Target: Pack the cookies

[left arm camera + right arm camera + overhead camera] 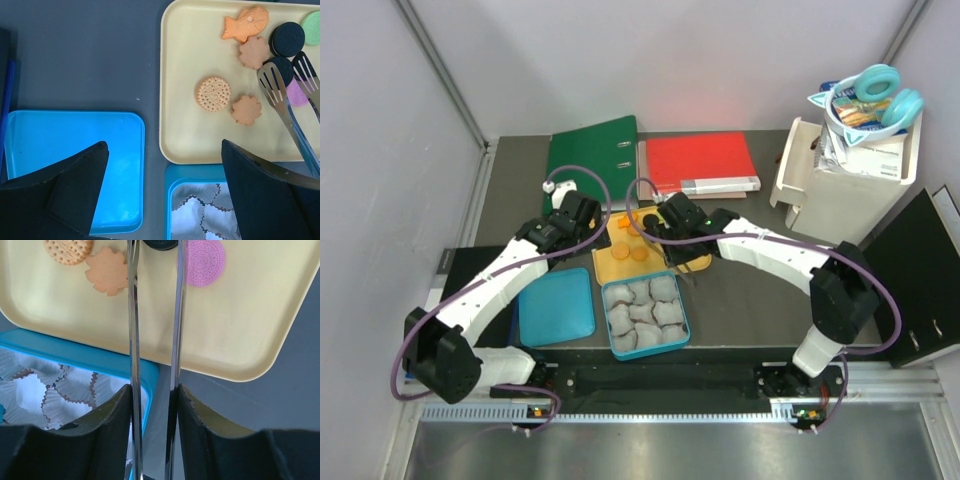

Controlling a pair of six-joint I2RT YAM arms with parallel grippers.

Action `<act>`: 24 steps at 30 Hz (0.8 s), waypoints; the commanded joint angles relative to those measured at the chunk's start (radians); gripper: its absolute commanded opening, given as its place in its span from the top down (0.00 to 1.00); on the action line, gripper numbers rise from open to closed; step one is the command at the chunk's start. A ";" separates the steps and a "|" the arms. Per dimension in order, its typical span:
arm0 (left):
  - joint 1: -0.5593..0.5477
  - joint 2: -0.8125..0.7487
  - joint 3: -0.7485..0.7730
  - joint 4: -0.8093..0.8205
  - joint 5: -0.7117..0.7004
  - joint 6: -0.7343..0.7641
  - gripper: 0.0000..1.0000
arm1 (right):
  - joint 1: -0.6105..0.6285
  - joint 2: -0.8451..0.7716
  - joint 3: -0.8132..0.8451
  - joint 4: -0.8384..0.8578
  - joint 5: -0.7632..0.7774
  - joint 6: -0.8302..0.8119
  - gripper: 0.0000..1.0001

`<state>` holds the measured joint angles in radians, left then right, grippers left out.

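Steel tongs (pixel 132 315) in right tool's (pixel 153 395) grip, tips astride black cookie (pixel 156 244); left tool (pixel 164 150) agape.

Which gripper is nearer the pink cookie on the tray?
Right. The right gripper holds tongs whose tips reach just beside the pink cookie; the open left gripper hangs by the left edge of the tray.

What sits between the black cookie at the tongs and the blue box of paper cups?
Nothing visible blocks it. The right pincer holds tongs that straddle the black cookie on the yellow tray, and the blue box lies just past the tray's edge, its paper cups uncovered. Only their low rims lie between.
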<state>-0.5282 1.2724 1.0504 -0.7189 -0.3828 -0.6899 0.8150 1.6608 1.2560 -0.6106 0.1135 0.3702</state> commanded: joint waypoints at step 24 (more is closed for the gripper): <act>0.002 0.081 0.074 0.036 -0.005 0.044 0.01 | 0.059 -0.614 -0.104 -0.305 -0.144 0.025 0.70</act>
<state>-0.5282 1.3396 1.0794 -0.7170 -0.3828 -0.6628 0.8455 1.1355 1.1839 -0.8352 0.0288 0.3691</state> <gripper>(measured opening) 0.990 0.360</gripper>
